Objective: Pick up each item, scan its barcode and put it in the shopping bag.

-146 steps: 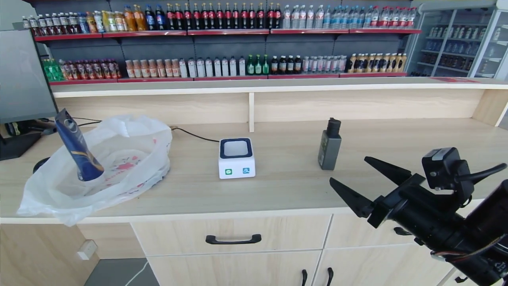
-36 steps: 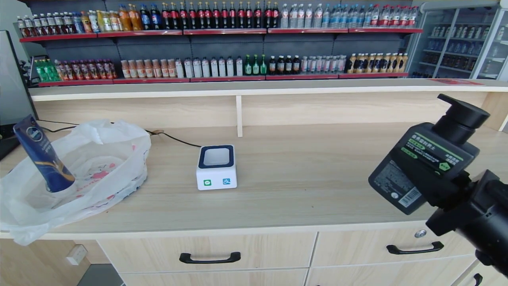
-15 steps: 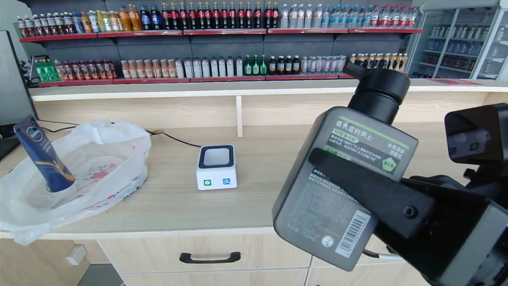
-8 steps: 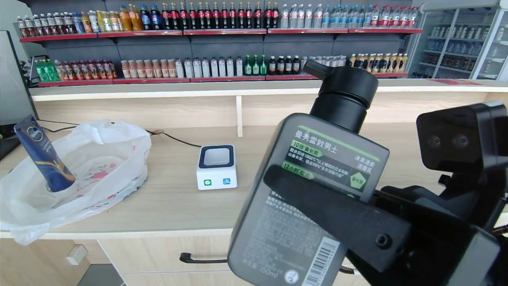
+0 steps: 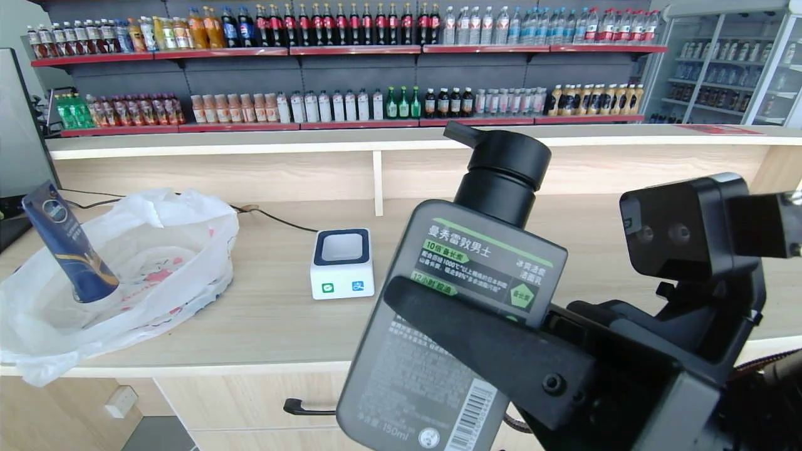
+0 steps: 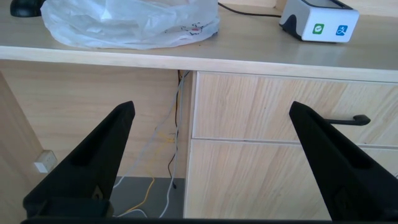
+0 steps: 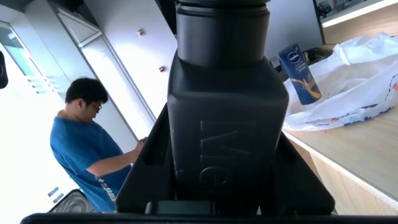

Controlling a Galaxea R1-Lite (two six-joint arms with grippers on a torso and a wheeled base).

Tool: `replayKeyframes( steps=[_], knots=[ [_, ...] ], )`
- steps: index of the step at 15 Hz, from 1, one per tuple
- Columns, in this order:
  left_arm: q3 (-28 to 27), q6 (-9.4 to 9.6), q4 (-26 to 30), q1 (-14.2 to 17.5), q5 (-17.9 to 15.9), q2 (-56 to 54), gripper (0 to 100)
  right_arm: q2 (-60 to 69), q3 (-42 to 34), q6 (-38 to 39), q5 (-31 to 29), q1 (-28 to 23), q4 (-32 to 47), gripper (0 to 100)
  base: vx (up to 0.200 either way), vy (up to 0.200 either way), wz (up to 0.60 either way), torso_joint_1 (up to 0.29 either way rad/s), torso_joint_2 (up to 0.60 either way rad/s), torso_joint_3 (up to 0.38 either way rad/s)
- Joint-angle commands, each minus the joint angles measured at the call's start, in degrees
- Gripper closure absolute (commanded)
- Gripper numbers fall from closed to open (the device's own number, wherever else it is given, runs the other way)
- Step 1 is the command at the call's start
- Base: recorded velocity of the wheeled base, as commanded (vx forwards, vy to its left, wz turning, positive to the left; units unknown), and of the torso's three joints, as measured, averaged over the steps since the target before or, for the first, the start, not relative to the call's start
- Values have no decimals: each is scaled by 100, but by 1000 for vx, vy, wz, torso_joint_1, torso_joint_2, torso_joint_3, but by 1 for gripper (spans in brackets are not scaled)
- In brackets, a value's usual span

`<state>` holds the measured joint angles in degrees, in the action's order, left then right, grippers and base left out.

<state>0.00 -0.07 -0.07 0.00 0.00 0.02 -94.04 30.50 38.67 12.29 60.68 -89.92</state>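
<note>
The right arm is up high with the right fingers (image 5: 476, 338) squeezing the tilted gray bottle (image 5: 407, 376) over the table's (image 5: 263, 313) front edge near the scanner (image 5: 342, 263); the left fingers (image 6: 93, 162) hang wide apart.

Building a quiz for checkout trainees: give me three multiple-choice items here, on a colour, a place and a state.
1. The scanner's sides are: A red, B green, C white.
2. The blue tube stands: A on the scanner, B in the shopping bag, C behind the scanner.
3. The right tool is: A shut on the grey bottle, B open, empty, C shut on the blue tube.
Answers: C, casing shows white; B, it rises from the bag; A, fingers clamp the bottle.
</note>
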Motion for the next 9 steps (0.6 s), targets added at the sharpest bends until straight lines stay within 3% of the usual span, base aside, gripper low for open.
replayKeyframes(
  steps=[1,9],
  knots=[
    [0,-1,-1,0,0,-2,0,-9,9,0,2,5,-8,100,0,0,0,0,0,0],
    [0,-1,-1,0,0,-2,0,0,-44,-167,2,40,-8,100,0,0,0,0,0,0]
  ],
)
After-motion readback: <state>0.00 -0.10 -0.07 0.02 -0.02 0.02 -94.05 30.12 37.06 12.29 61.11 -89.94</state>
